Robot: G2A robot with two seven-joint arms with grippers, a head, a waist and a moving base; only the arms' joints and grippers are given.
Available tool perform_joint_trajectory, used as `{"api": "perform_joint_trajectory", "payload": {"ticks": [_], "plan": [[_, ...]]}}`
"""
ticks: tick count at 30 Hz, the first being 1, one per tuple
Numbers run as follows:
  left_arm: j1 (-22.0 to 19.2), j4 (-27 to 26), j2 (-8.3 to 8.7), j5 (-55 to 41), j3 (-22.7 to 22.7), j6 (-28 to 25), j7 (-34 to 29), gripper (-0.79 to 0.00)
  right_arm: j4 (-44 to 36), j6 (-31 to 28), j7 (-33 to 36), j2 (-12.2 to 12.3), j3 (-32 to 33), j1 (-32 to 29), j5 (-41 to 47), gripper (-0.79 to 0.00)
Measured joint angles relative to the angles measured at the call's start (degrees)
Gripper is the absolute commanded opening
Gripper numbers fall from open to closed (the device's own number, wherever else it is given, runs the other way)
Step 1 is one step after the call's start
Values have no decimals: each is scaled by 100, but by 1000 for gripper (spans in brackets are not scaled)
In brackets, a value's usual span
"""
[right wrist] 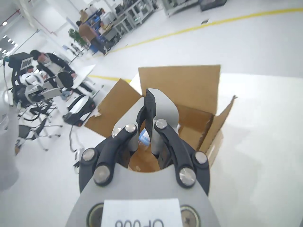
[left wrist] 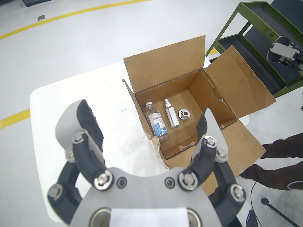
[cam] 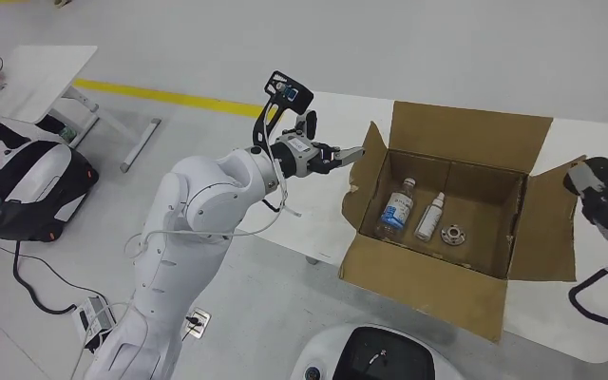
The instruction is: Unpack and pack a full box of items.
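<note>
While the cardboard box (cam: pixel 427 285) stands on the white table (cam: pixel 342 119) with its four flaps folded outward, three items lie side by side on its floor. They are a clear bottle (cam: pixel 398 209) with a blue label, a slim white spray bottle (cam: pixel 430 217) just beside it, and a small round metal flange (cam: pixel 453 234) next to the spray bottle. The left gripper (cam: pixel 351 153) hangs above the table just outside the box's flap on that side, its fingers spread wide with nothing between them. The right gripper (right wrist: pixel 151 95) hovers by the opposite flap with its fingers pressed together, apparently holding nothing, though the wrist view shows this poorly.
</note>
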Motion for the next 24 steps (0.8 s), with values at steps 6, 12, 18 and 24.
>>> {"api": "perform_joint_trajectory", "payload": {"ticks": [6,12,18,24], "plan": [[0,0,0,0,0,0,0,0,-82,-45,-1141,12,171,-491,-845,-785],[0,0,0,0,0,0,0,0,40,27,-1494,40,730,-862,-834,-785],[0,0,0,0,0,0,0,0,344,114,-1646,51,892,-1185,-866,-785],[0,0,0,0,0,0,0,0,776,49,-1755,35,221,-1121,-981,-785]]}}
